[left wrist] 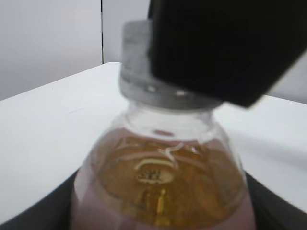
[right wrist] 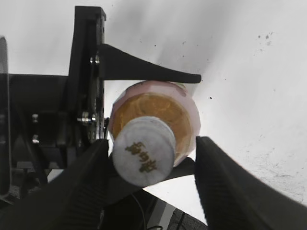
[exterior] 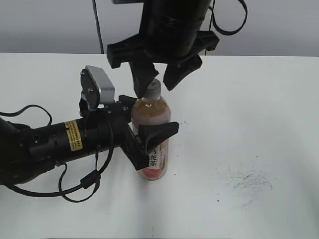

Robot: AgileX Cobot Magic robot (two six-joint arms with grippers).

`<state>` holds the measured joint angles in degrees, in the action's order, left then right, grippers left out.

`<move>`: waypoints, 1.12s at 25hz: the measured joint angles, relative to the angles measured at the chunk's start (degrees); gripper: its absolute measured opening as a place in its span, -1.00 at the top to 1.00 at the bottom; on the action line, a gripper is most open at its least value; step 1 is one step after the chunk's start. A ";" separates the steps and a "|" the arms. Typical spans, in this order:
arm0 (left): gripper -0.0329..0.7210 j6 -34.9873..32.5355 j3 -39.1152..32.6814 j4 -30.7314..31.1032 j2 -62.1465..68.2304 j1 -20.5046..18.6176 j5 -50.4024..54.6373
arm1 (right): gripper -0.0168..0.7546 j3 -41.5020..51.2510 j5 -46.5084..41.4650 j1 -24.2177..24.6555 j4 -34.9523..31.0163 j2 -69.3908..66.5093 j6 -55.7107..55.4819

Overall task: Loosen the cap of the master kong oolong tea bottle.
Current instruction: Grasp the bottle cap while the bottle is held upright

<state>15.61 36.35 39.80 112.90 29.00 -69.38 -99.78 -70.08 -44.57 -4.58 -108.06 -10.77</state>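
Note:
The master kong oolong tea bottle (exterior: 152, 144) stands upright on the white table, amber tea showing above its pink-and-white label. My left gripper (exterior: 149, 119) reaches in from the left and is shut on the bottle's body, one finger (right wrist: 148, 72) on each side. The white-grey cap (right wrist: 143, 151) sits on the neck (left wrist: 168, 96). My right gripper (right wrist: 151, 146) hangs over it from above, open. Its left finger (right wrist: 86, 182) touches the cap's side. Its right finger (right wrist: 230, 182) stands clear of the cap with table showing in between. In the left wrist view a right finger (left wrist: 220, 48) hides part of the cap (left wrist: 136, 43).
The left arm (exterior: 55, 142) lies low across the table's left side, with black cables (exterior: 75, 191) looping in front of it. Dark smudges (exterior: 249, 179) mark the table at the right. A grey wall runs behind the table's far edge.

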 joint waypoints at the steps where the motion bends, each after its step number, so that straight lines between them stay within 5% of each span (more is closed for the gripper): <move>1: -0.27 0.00 0.00 0.00 0.00 0.00 0.00 | -0.15 -0.35 0.00 0.00 0.00 0.00 0.00; 17: -0.27 0.00 0.00 0.00 0.00 0.00 0.00 | -0.15 -0.96 0.00 0.00 0.00 -0.48 0.00; 23: -0.27 0.00 0.00 0.00 0.00 0.00 0.00 | 0.24 -1.02 0.00 0.00 -0.83 -0.83 0.73; 28: -0.27 0.00 0.00 0.00 0.00 0.00 0.00 | 0.24 -1.03 0.00 0.00 -0.99 -0.85 3.43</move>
<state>15.61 36.35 39.80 112.90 29.00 -69.38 -100.80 -70.08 -44.57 -5.57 -108.91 -7.34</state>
